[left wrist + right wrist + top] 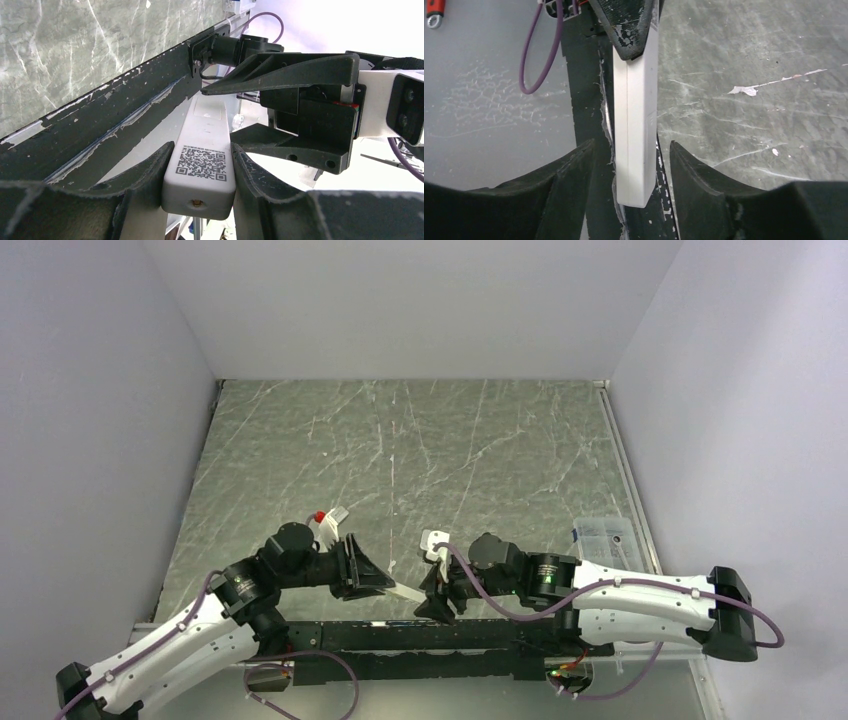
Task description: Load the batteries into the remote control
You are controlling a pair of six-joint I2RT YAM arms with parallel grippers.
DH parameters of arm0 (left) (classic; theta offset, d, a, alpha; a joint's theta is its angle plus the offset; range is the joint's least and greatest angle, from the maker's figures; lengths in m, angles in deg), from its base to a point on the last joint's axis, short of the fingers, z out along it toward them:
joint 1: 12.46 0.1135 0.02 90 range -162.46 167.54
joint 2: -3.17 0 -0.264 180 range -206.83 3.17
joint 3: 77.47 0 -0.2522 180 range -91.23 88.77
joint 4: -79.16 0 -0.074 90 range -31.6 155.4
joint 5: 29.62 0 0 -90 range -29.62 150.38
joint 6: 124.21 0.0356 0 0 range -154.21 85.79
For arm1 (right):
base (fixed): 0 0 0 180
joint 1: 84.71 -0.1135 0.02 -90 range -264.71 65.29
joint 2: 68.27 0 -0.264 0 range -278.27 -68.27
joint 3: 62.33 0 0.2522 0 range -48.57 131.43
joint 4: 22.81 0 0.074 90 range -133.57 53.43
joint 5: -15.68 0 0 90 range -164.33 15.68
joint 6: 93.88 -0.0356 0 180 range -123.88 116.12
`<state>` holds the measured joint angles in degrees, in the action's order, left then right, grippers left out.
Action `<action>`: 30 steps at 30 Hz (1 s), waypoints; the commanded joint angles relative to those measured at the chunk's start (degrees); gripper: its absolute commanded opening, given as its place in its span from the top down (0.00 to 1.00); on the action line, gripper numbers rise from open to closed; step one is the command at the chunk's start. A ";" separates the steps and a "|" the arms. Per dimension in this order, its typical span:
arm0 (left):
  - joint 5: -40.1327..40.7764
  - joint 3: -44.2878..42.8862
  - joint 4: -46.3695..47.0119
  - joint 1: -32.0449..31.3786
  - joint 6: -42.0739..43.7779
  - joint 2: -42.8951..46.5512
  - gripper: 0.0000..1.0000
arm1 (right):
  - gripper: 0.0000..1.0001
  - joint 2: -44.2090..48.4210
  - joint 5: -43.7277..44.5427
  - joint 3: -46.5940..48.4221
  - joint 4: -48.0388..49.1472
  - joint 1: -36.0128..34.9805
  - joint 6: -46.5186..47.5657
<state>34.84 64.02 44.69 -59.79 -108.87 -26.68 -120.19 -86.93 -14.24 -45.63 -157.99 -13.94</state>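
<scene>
The remote control is a white bar with a QR code on the face I see. My left gripper is shut on one end of it, both fingers pressed against its sides. From above, the remote control spans the gap between the two grippers, just over the near table edge. My right gripper straddles the free end of the remote control. It is open, with a gap on each side of the bar. The batteries show in no view.
A black rail runs along the near table edge under both grippers. A clear plastic box lies at the right edge of the marbled tabletop. A purple cable loops below the rail. White walls enclose three sides.
</scene>
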 commanded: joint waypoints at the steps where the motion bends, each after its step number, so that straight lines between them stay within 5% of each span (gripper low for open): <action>1: -0.80 -0.34 3.39 0.05 -1.37 0.45 1.00 | 0.45 0.55 3.63 1.36 1.71 -0.46 2.10; 7: -2.10 0.88 6.19 0.05 -2.31 0.10 1.00 | 0.64 -0.30 3.30 1.61 1.11 -0.55 2.20; 12: -2.76 0.76 7.28 0.10 -2.07 -0.74 1.00 | 1.00 -0.94 3.82 2.32 0.40 -0.55 2.42; 16: -2.66 0.06 7.23 0.05 -0.96 -0.67 1.00 | 1.00 0.48 3.57 1.47 1.24 -0.57 2.29; 18: -1.62 -0.91 5.19 0.05 0.12 -0.32 0.90 | 1.00 1.14 3.88 1.26 1.17 -0.55 1.93; 24: 2.06 -4.24 -1.34 0.05 4.07 0.39 0.41 | 1.00 1.24 4.44 1.33 0.28 -0.34 -0.70; 30: 5.88 -8.17 -8.25 0.05 8.64 -0.20 0.20 | 1.00 0.34 2.32 0.20 2.16 2.60 -6.46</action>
<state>37.29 60.02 41.08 -59.64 -105.00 -26.94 -120.00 -83.67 -14.18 -47.07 -157.20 -15.62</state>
